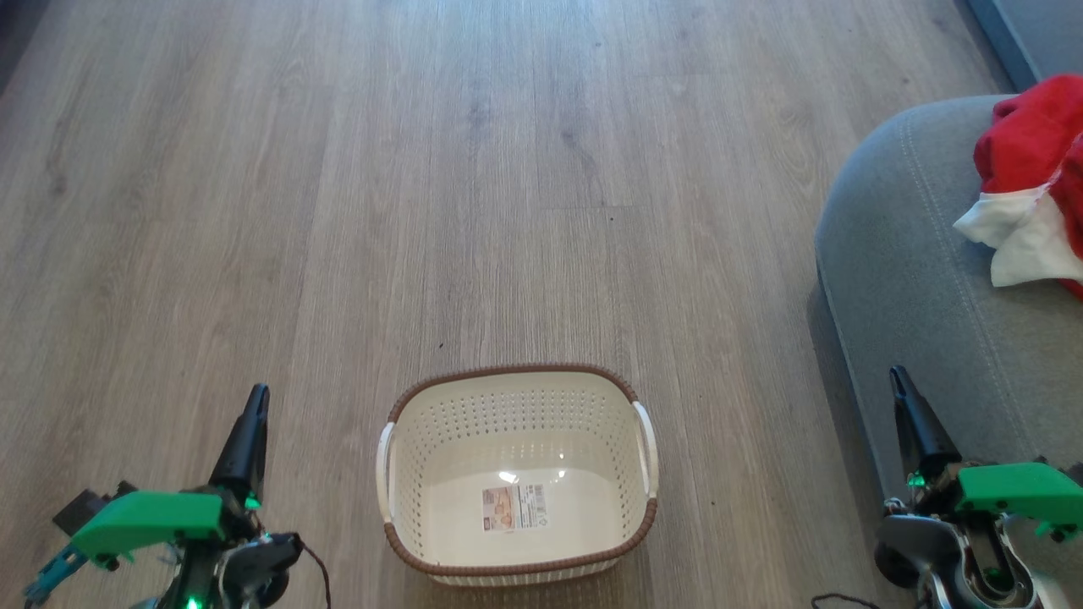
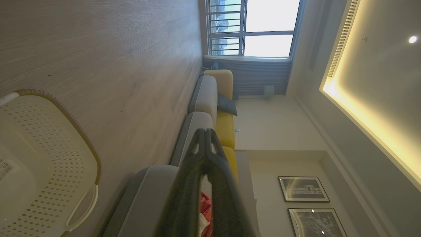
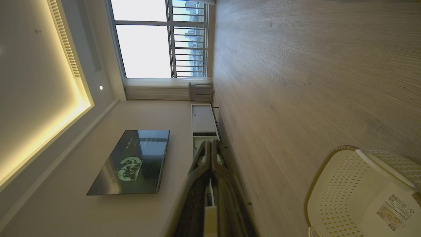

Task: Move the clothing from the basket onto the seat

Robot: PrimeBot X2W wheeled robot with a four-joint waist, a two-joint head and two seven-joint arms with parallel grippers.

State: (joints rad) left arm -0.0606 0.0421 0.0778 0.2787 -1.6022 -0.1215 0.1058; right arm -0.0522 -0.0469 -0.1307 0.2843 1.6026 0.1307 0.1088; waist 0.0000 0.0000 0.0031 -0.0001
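Head view: the basket [image 1: 508,370] sits on the floor [image 1: 423,169], bare inside down to its sticker [image 1: 514,506]. The clothing [image 1: 1028,135] lies heaped on the seat [image 1: 914,271], well to the basket's right and farther off. The left gripper [image 1: 258,393] stands left of the basket. The right gripper [image 1: 897,376] stands right of it, over the seat's near edge. Each shows as one dark spike, so the fingers look pressed together on nothing.

Left wrist view: the fingers meet at their tips with nothing gripped. In the slit between them a scrap of red and white shows on the seat, beyond the basket's handle.

Right wrist view: the fingers are clenched and hold nothing. The basket's bare bottom is plain beside them.

The transfer looks complete, so the job now is checking. Confirm the basket holds nothing, keep both arms off its rim, and don't reach again. Whether the heap overhangs the seat's far side cannot be told.
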